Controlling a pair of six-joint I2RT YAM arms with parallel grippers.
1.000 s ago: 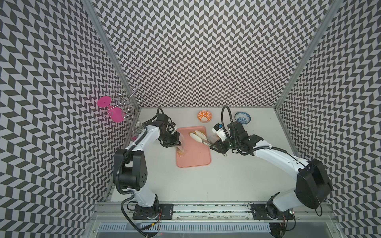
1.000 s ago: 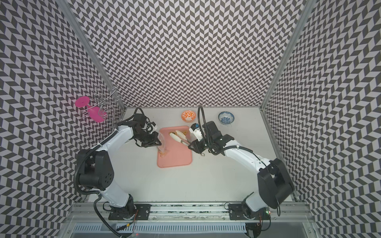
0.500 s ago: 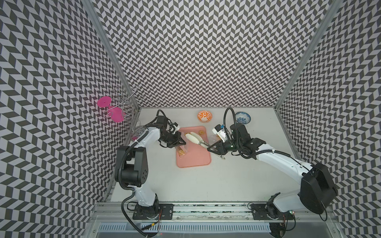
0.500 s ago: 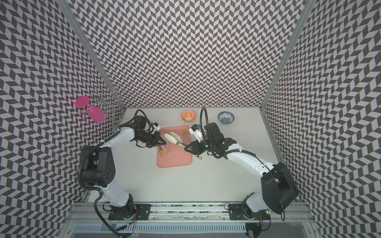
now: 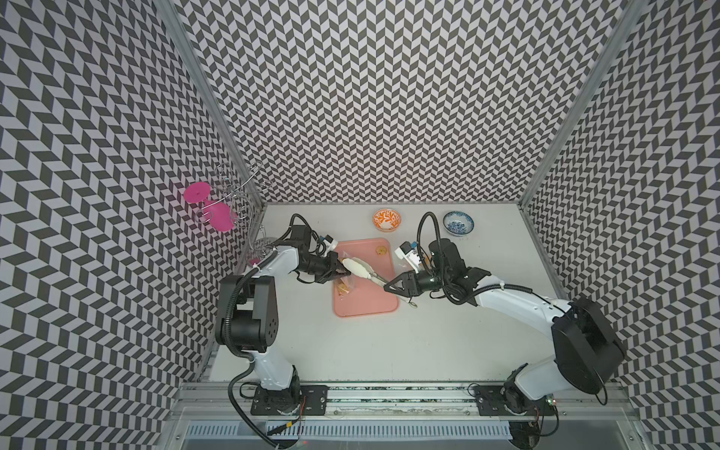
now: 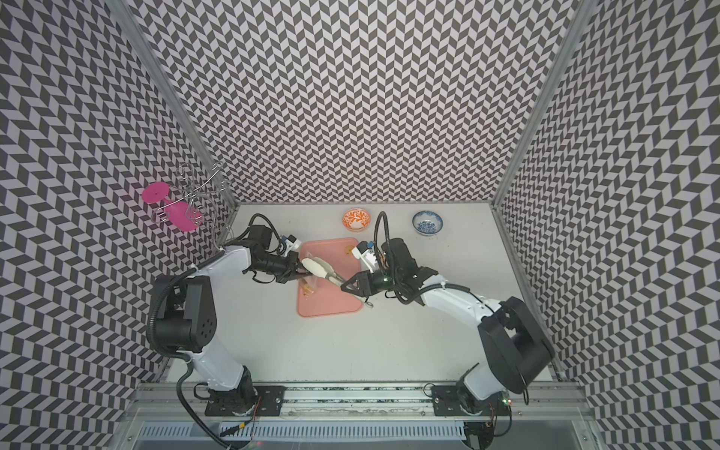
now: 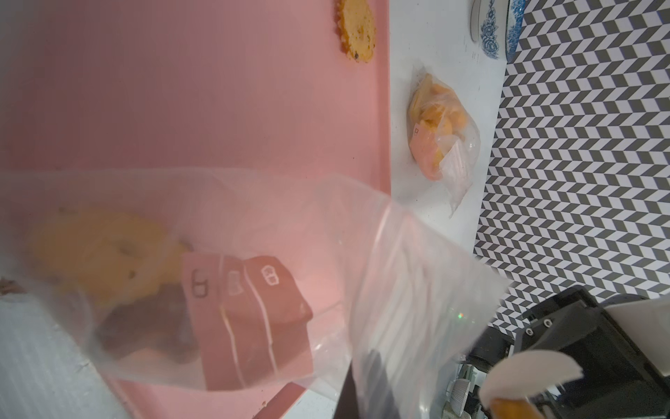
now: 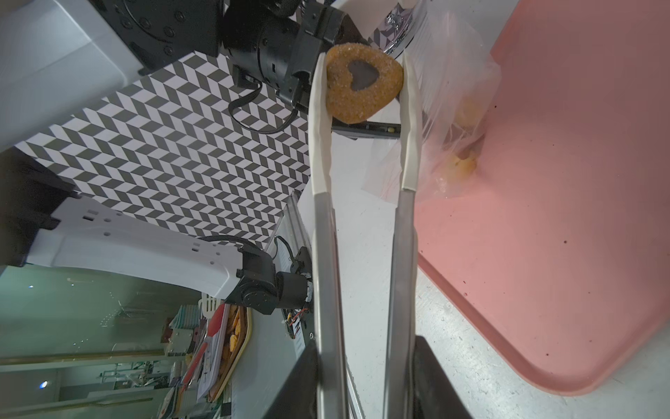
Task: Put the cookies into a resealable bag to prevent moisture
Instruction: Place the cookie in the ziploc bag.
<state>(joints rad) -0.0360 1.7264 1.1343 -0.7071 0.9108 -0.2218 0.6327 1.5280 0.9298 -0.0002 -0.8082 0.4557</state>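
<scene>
Clear plastic first: pinches the resealable bag (image 7: pixel 326 232) by its mouth with the left end effector (image 5: pixel 338 269) clamped fully together, over the left side of the pink tray (image 5: pixel 370 307), several cookies (image 7: pixel 98 250) inside. Squeezes tongs (image 8: pixel 326 254) with the right end effector (image 5: pixel 394 289), partly closed on the handles; holds a heart-shaped cookie (image 8: pixel 364 83) close to the bag's mouth. Seems late in the job: leaves one round cookie (image 5: pixel 381 250) at the tray's far right corner, then sealing.
</scene>
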